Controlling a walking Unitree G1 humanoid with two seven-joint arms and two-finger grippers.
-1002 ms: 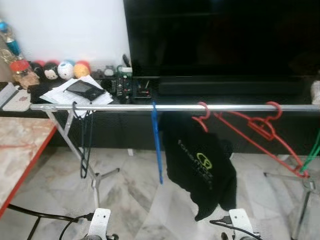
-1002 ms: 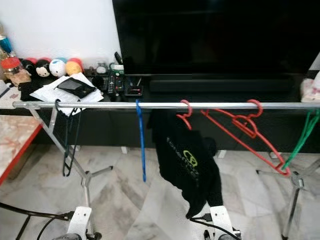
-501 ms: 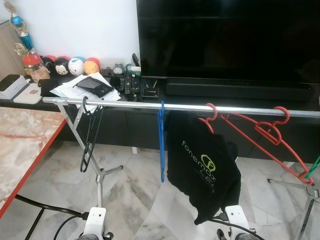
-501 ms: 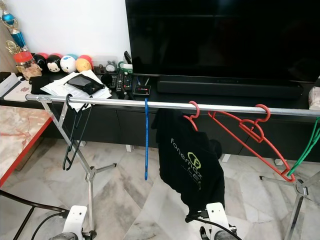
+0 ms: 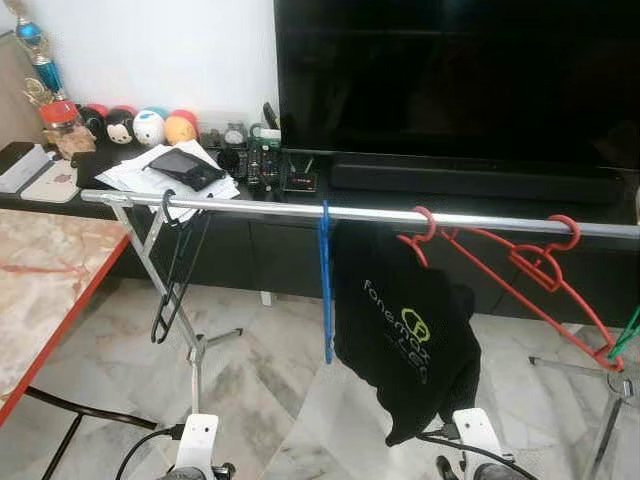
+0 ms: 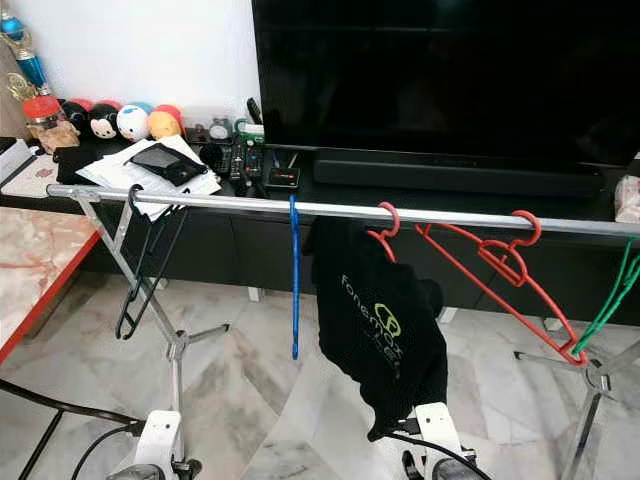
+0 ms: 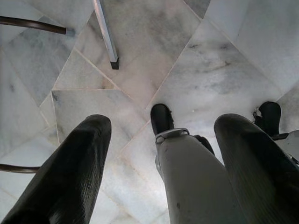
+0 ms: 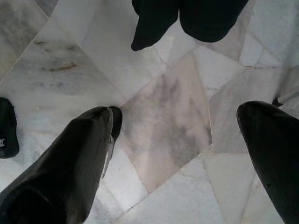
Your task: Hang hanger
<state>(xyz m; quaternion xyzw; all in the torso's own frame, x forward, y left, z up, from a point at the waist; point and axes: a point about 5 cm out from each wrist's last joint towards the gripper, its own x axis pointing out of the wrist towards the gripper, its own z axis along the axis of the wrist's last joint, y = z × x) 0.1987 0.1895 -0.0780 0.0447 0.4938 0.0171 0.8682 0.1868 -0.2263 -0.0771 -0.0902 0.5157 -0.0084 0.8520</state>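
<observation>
A silver clothes rail (image 5: 260, 209) runs across in front of me at chest height. On it hang a black hanger (image 5: 170, 290) near the left end, a blue hanger (image 5: 325, 285) seen edge-on, a red hanger (image 5: 412, 228) carrying a black T-shirt (image 5: 405, 330), a bare red hanger (image 5: 535, 270) and a green hanger (image 5: 626, 336) at the far right. Both arms hang low. My left gripper (image 7: 163, 123) and right gripper (image 8: 177, 112) point down at the marble floor, open and empty. The T-shirt's hem (image 8: 187, 18) hangs just above the right gripper.
A large dark TV (image 5: 450, 80) stands on a low black console (image 5: 250, 180) strewn with round toys, papers and remotes. A marble table with a red edge (image 5: 60, 310) is at my left. The rack's legs (image 5: 195, 350) and black cables (image 5: 80, 410) cross the floor.
The whole picture has shifted as my head moved, then settled. The black hanger has swung slightly to the left. Both arms stay low.
</observation>
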